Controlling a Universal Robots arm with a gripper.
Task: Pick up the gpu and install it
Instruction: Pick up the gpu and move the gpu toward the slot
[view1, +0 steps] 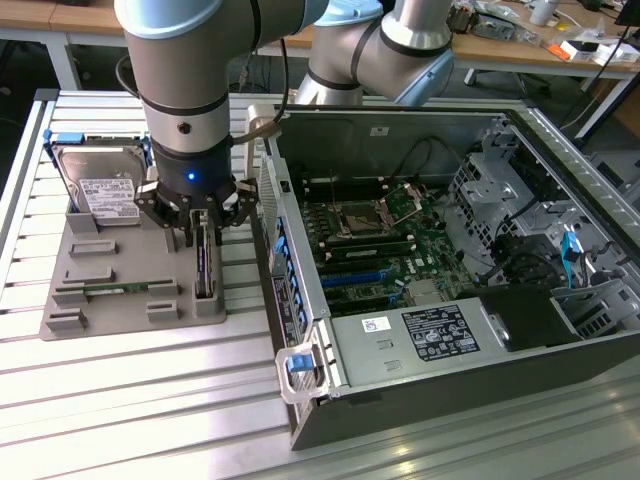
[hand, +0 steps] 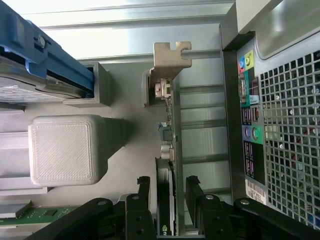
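- Gripper (hand: 167, 184) noted part open, jaws set either side of the upright gpu (hand: 169, 145), nothing held.
- Card judged light, stiff, fragile; flat faces near the top edge are favoured for gripping.

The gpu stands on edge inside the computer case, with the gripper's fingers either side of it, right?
No: the gpu stands on edge in the grey holder beside the computer case, not inside it, as the exterior view shows. The gripper does have its fingers either side of it.

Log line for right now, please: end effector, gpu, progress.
end effector: open, straddling gpu | gpu: on edge in gray holder, ungrasped | install: not started
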